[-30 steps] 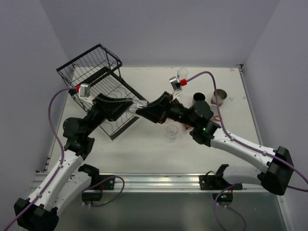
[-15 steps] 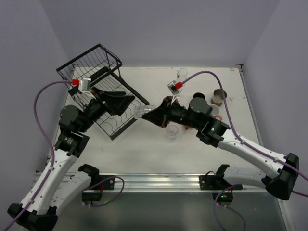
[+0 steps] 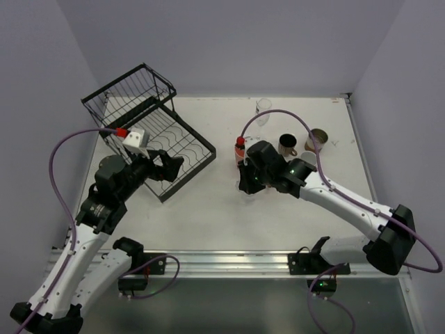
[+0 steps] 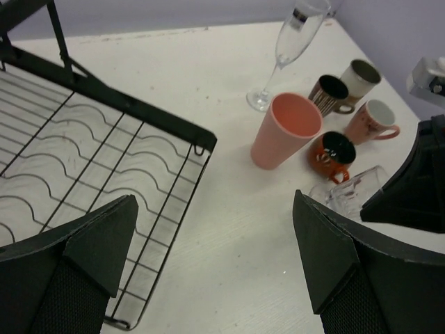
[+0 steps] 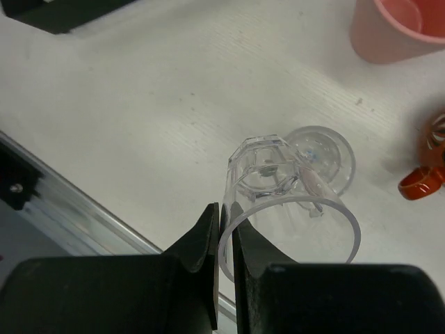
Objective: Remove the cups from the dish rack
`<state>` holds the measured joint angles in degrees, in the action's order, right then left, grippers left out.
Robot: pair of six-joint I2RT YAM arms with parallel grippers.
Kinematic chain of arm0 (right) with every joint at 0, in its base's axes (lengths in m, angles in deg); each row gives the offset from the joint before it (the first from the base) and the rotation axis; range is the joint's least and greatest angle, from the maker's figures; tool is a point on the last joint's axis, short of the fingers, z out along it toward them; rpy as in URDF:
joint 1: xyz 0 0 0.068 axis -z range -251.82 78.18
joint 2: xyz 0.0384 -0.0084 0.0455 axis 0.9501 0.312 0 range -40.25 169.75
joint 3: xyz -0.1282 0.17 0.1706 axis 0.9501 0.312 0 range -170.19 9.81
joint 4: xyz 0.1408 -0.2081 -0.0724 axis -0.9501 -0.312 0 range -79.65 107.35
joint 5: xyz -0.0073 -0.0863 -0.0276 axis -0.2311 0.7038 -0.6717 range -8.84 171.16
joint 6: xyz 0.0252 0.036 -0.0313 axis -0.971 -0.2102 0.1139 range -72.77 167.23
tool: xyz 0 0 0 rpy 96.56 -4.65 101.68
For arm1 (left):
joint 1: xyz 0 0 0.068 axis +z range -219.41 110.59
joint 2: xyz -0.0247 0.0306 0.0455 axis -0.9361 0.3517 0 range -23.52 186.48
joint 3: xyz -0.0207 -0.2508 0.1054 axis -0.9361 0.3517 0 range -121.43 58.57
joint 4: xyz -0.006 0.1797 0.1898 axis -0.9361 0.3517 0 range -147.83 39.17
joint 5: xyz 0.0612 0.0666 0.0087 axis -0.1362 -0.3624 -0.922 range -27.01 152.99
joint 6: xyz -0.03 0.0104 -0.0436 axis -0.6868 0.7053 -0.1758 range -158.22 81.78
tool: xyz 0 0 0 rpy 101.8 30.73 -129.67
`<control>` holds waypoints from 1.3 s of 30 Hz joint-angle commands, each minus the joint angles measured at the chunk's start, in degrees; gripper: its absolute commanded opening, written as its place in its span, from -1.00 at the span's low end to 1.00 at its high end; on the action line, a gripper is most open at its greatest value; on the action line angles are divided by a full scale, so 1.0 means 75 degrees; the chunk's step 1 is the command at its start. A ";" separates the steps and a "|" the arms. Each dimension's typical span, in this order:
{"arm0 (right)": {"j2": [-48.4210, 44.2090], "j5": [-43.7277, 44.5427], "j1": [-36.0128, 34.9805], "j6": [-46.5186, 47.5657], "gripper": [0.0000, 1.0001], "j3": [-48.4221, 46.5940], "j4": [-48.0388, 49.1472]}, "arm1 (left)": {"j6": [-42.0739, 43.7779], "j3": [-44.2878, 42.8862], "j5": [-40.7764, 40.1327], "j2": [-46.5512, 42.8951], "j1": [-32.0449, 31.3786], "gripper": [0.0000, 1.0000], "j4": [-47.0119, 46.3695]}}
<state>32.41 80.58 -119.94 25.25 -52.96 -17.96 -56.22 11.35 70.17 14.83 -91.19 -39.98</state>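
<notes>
My right gripper (image 5: pixel 226 223) is shut on the rim of a clear glass (image 5: pixel 288 202), mouth up, low over the table beside a second clear glass (image 5: pixel 323 154). In the top view the right gripper (image 3: pixel 245 184) hides both. Set down nearby are a salmon tumbler (image 4: pixel 285 131), an orange-red mug (image 4: pixel 332 152), a pink mug (image 4: pixel 372 120), a brown mug (image 4: pixel 328 94), a silvery cup (image 4: pixel 358 76) and a tall flute (image 4: pixel 288 49). My left gripper (image 4: pixel 215 257) is open and holds nothing, at the near right corner of the black dish rack (image 3: pixel 182 132). No cup shows in the rack.
The rack's raised basket (image 3: pixel 132 90) stands at the back left. The right arm (image 4: pixel 417 181) fills the space right of the clear glasses. A metal rail (image 5: pixel 69 202) runs along the table's near edge. Purple cables loop above both arms.
The left gripper opened, let go of the clear glass and drew back toward the rack. The right gripper closed on the glass's rim and carried it right and down beside the other cups.
</notes>
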 commanded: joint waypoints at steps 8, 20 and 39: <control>0.1163 0.0827 0.0134 0.0493 -1.00 -0.0561 -0.0787 | 0.0794 0.0718 -0.0231 -0.0567 0.0009 1.00 -0.0399; 0.1854 0.1062 0.0123 0.0645 -1.00 -0.0866 -0.1011 | 0.0783 0.0742 -0.0067 -0.0554 0.0056 1.00 -0.0399; 0.1247 0.0863 0.0076 0.0528 0.39 -0.1335 -0.0917 | 0.0736 0.0742 -0.0534 -0.0824 0.0138 1.00 -0.0387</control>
<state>46.95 87.57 -119.06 29.18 -59.86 -25.26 -52.07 16.97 68.21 9.63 -90.45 -40.57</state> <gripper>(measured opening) 0.668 0.997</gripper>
